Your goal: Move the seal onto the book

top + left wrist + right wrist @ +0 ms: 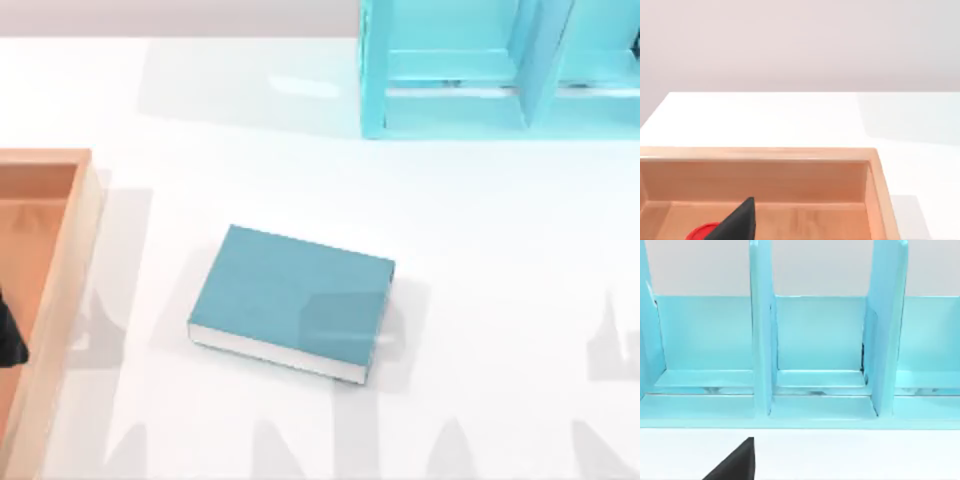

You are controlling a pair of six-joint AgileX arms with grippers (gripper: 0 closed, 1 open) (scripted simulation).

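Red-knobbed seal (704,232) beside left tool (737,222), jaws unreadable; light, hard, slick; best pinched at square base.

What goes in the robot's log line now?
seal: in wooden tray | left end effector: over tray | book: bare

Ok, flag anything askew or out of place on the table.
The book lies flat but skewed to the table edges. The seal sits inside the wooden tray at the table's left, not on the book, with the left tool over it. Nothing spilled or damaged.
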